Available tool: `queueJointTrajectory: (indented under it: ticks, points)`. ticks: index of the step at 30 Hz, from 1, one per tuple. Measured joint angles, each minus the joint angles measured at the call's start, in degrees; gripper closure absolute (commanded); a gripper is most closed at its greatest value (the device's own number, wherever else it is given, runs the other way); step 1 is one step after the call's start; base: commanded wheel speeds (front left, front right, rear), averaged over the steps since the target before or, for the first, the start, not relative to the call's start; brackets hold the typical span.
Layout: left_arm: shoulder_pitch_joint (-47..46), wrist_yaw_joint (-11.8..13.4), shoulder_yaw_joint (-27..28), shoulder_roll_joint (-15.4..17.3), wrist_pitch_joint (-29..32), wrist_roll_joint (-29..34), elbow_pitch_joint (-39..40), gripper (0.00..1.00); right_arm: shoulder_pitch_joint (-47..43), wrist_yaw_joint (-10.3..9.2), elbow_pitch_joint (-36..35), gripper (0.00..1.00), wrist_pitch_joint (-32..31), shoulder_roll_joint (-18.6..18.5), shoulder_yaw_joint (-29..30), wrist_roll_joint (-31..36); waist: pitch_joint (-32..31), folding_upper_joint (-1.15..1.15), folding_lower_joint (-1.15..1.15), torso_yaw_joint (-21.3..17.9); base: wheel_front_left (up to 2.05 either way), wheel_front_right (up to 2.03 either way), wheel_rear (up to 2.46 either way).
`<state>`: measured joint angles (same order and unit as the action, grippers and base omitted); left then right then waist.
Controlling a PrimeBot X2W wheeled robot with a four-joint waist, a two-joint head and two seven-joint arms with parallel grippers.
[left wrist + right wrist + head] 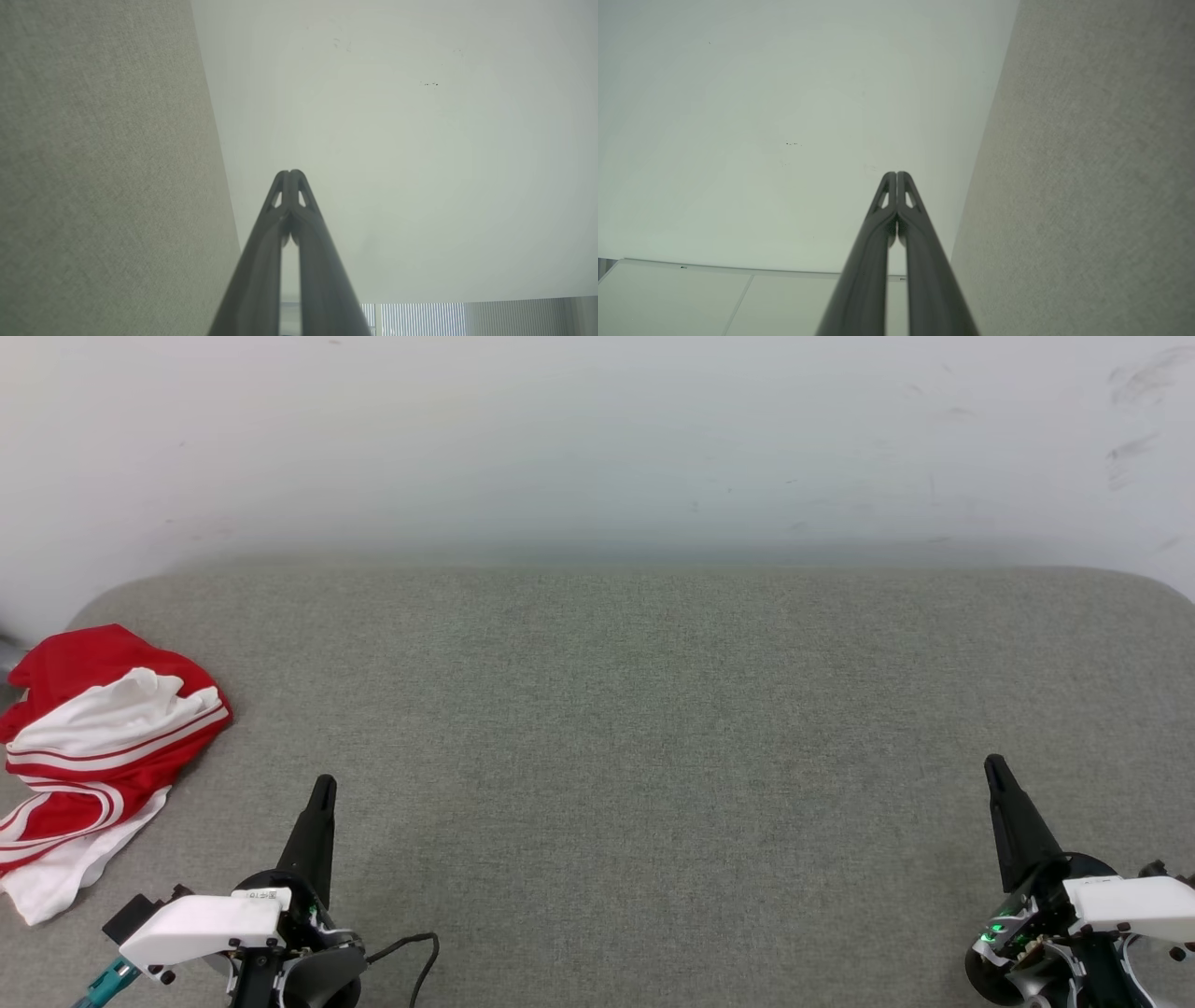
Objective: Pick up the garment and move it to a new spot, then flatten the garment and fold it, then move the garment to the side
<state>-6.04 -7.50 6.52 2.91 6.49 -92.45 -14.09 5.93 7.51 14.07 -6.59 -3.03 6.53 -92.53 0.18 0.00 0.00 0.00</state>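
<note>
Garment (93, 747) lies crumpled at the counter's (597, 709) left edge, so the left gripper (324, 784), closed and empty like the right gripper (993, 765), should open, pinch a thick fold and lift clear.

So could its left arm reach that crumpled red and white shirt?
Probably yes: the garment lies bunched just left of the left gripper, with bare grey surface between them. The gripper is shut and would need opening first.
</note>
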Motion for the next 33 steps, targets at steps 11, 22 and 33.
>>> queueJointTrajectory:
  ticks: [11, 22, 33]
  points:
    - [0.0, 0.0, 0.0, 0.0, 0.0, 0.0, 0.0, 1.00, 0.0, 0.00, 0.0, 1.00, 0.0, 0.0, 0.0, 0.0, 0.0, 0.00, 0.00, 0.0, 0.00, 0.00, 0.00]
    - [2.1, 0.0, -0.5, -0.2, -1.4, 0.9, -1.5, 0.00, -2.4, -0.01, 2.0, 0.00, 1.3, 0.1, -0.2, 1.1, 0.1, 0.00, 0.00, 0.0, 0.00, 0.00, 0.00]
    - [2.1, 1.0, 0.5, -0.2, -4.3, 11.0, 0.7, 0.00, -2.5, -0.01, -1.3, 0.00, 4.3, 0.1, 0.3, 13.3, 0.4, 0.00, 0.00, 0.0, 0.00, 0.00, 0.00]
